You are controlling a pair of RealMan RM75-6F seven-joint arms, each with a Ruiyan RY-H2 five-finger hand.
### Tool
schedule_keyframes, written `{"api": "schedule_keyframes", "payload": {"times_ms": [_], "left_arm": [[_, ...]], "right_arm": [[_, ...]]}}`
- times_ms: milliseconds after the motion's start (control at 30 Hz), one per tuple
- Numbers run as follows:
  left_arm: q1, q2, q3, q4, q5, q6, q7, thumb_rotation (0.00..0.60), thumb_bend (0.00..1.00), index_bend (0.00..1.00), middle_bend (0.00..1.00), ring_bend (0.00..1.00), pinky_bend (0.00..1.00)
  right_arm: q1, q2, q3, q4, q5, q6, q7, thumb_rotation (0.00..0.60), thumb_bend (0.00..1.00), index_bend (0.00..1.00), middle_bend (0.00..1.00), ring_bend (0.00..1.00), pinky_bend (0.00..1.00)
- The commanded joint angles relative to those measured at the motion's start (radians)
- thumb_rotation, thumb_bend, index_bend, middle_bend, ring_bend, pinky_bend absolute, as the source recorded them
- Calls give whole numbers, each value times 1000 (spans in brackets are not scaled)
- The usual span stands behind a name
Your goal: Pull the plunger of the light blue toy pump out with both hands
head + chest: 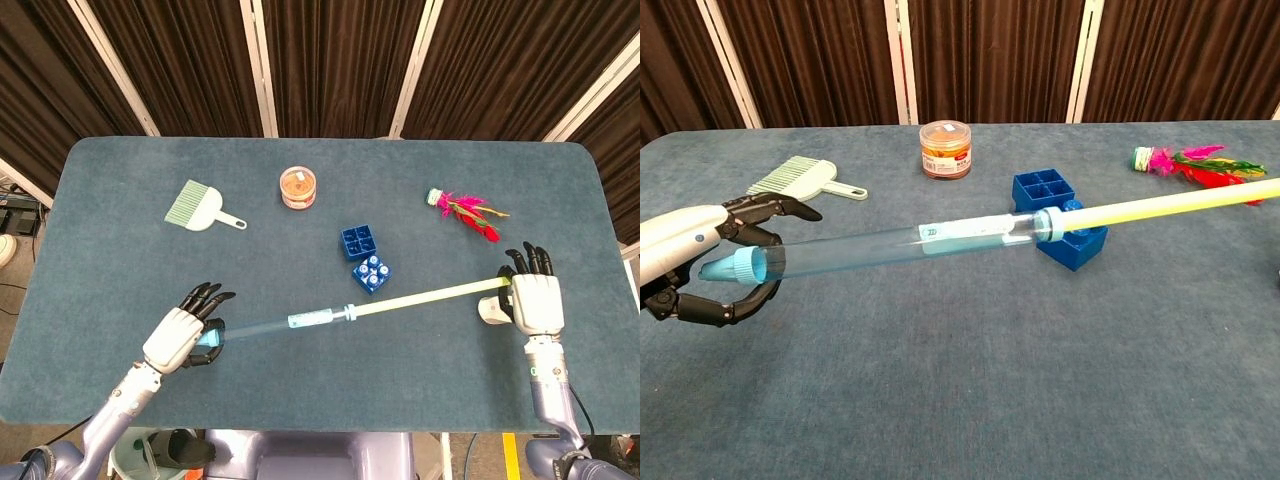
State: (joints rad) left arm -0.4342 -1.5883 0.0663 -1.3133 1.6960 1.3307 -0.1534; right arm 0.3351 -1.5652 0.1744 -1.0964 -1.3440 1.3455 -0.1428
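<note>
So the toy pump [890, 245] is up off the table [120, 260], stretched across the near half, running from near left up to the right. The clear light blue tube has a blue nozzle cap at its left end, and the yellow plunger [425, 296] sticks way out of the right end, through a little blue collar roughly mid-table. You can see the plunger's inner piece sitting in the right part of the tube, so it isn't all the way out.

The left hand [178, 336] has its fingers curled around the nozzle end of the tube, with the thumb underneath in the chest view. The right hand [535, 300] is over at the right edge of the table with its fingers wrapped around the far end of the yellow plunger. It only shows in the head view.

Just behind the pump's collar there are two blue building blocks [364, 256], close together, one a bit nearer than the other. In the chest view the pump crosses in front of them. Further back is a small jar [945, 149] with an orange-ish filling and a clear lid. Off to the far left lies a pale green hand brush [200, 206]. Far right there's a pink and green feather toy [465, 212] lying flat. A white rounded thing [490, 311] sits just beside the right hand, can't tell what it is.
</note>
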Motion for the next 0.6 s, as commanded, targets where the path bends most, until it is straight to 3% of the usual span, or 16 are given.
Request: {"api": "schedule_keyframes", "payload": {"times_ms": [33,167,333,400,600], "left_arm": [[2,-3,2,17,-12,-11,-22,600,487,377,86,0,0],[7,3,4,32,-24,-16,-48,600,386,277,74,0,0],[12,7,-1,40,-33,-12,-74,600,242,113,51,0,0],[15,10,-4,39,-40,-11,-81,600,201,90,46,0,0],[20,29,-14,27,-41,5,-81,600,161,77,37,0,0]], "right_arm": [[-22,-12,-31,12,-6,-4,-11,600,618,791,231,103,122],[-42,-9,-76,-9,-1,-45,-61,600,581,628,171,77,121],[-45,44,-116,-113,29,-133,-167,600,384,161,11,8,96],[-46,64,-123,-163,41,-152,-200,600,285,53,0,0,90],[-48,115,-126,-272,42,-152,-233,600,59,0,0,0,73]]}}
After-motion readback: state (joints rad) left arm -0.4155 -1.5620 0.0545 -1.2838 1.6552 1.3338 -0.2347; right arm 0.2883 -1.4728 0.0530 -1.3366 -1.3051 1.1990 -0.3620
